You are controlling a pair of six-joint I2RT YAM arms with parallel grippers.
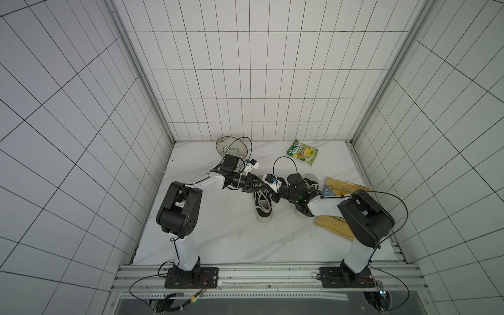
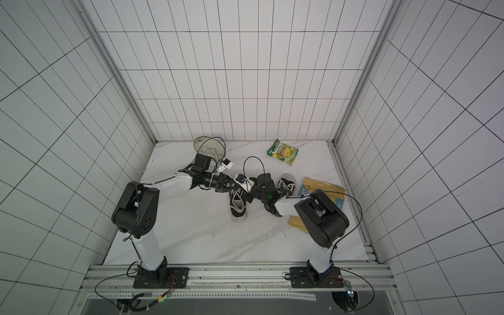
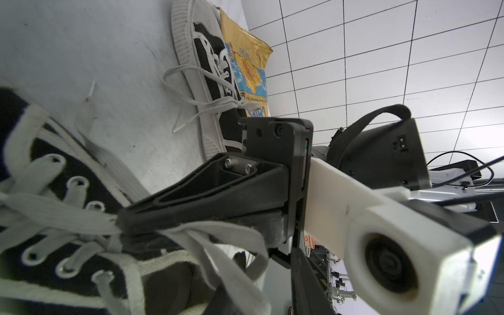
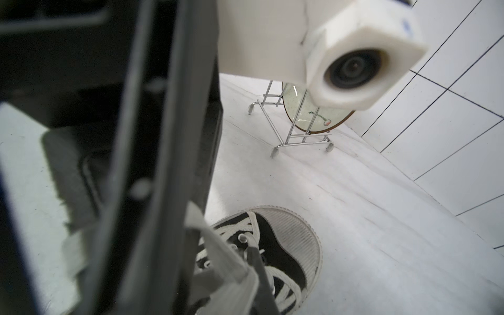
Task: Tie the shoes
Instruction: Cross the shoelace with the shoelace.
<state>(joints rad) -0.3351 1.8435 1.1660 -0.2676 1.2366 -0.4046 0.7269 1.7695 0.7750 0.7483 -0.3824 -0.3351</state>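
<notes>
The left shoe [image 1: 263, 205] and the right shoe [image 1: 311, 182] are low sneakers of black canvas. Both rest around the middle of the white, grey-veined surface [image 1: 218, 234]: the left one points its heel to the near edge with its front under the two meeting arms, and the right one sits just to its right, partly hidden below the right arm. Each has a thick white rubber sole with fine ribbing along the side, a rounded toe cap [image 4: 297, 234] scored with close grooves, pale binding round the opening and rows of small metal eyelets [image 3: 77, 182]. The lace [image 3: 76, 216] of the left shoe is a flat, wide, woven white band. It runs taut from the eyelets into the right gripper [image 3: 122, 222], whose black plastic fingers [image 3: 204, 191] are pressed together on it at their tips, with a slack loop of the same band hanging behind them. The left gripper [image 1: 264, 188] hovers over the same shoe's front, just beside the right one (whether its fingers stand apart or closed I cannot tell, as no view shows their tips clearly). The other lace [image 3: 238, 101], on the right shoe, is gathered in a knot, with a loop and loose ends trailing on the surface. A crinkled yellow chip bag [image 1: 345, 188] lies just right of that shoe and a glossy green snack packet [image 1: 303, 152] lies farther back. At the far left a round plate [image 4: 316, 120] stands upright in a chrome wire rack [image 4: 275, 151].
</notes>
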